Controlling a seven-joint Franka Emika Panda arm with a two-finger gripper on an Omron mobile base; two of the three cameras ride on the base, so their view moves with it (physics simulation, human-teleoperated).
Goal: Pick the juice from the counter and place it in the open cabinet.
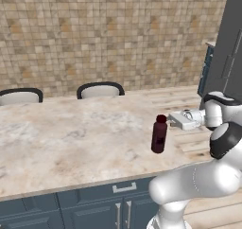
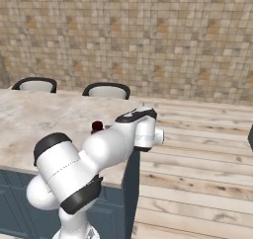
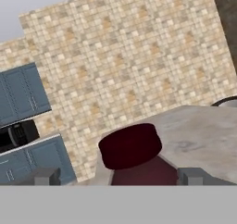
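**Operator:** Currently, where is the juice?

**Technician:** Upright on the counter, near its front edge and toward the right end as the left base view shows it. Cap on, dark label band visible on the body. In the right base view only the cap shows, above the arm's white shell.

**Operator:** Gripper position?

**Technician:** The gripper sits level with the bottle's neck, just beside it on the right in the left base view. The hand is held roughly horizontal, pointing at the bottle. Whether it touches the cap cannot be told from that view.

**Operator:** Finger state?

**Technician:** In the hand view the two fingertips stand spread wide, one on each side of the bottle's body, with clear space between the left tip and the bottle but almost none at the right tip. Nothing is held.

**Operator:** Surroundings?

**Technician:** Two chairs with dark-rimmed backs stand at the far edge of the counter. A tiled wall is behind them. Blue drawer fronts with silver handles run below the counter. The hand view also shows blue cabinets and a dark appliance at the left.
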